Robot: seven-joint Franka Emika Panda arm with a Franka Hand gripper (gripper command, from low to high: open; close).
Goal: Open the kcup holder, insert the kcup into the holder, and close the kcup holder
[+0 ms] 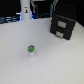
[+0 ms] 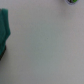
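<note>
The kcup [image 1: 31,49] sits alone on the pale surface [image 1: 55,62], well apart from the shut kcup holder [image 1: 63,24] and white post [image 1: 25,10]; the tool's state I cannot tell.

Exterior view looks down at table [image 1: 30,65] from afar; wrist view close above tabletop; both share kcup [image 1: 31,49].

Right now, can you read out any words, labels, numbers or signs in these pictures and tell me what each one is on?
No readable text anywhere.
Kcup holder: pale rectangular marks on its front, too blurred to tell if they carry lettering.
Kcup: green top, nothing legible.
White post: no readable marking.
</note>
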